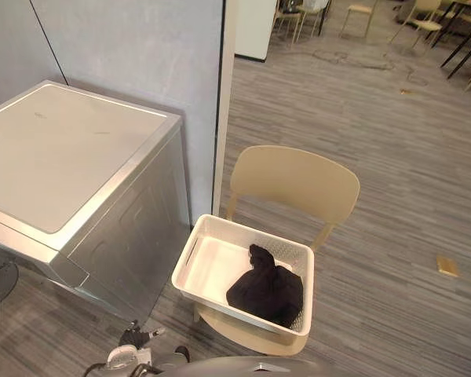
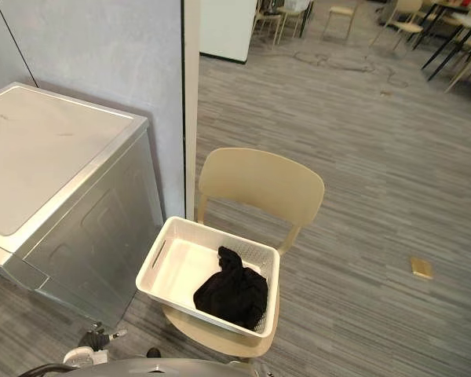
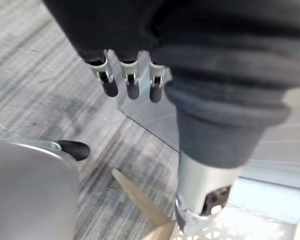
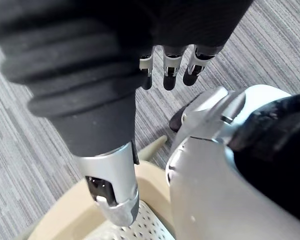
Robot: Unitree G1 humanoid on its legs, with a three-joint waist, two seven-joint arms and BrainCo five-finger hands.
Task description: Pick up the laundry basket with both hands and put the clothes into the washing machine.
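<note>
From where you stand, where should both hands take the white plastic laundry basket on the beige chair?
By its two short end walls: left hand from the left, right hand from the right. The white plastic laundry basket sits level on the beige chair; its left end wall shows a slot handle. The black clothes lie toward the right end, so that side likely weighs more.

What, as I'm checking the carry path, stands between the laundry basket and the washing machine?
Nothing visible does. The laundry basket with the dark clothes sits on the beige chair right beside the washing machine, with only a strip of floor between them. The machine's flat top looks shut.
</note>
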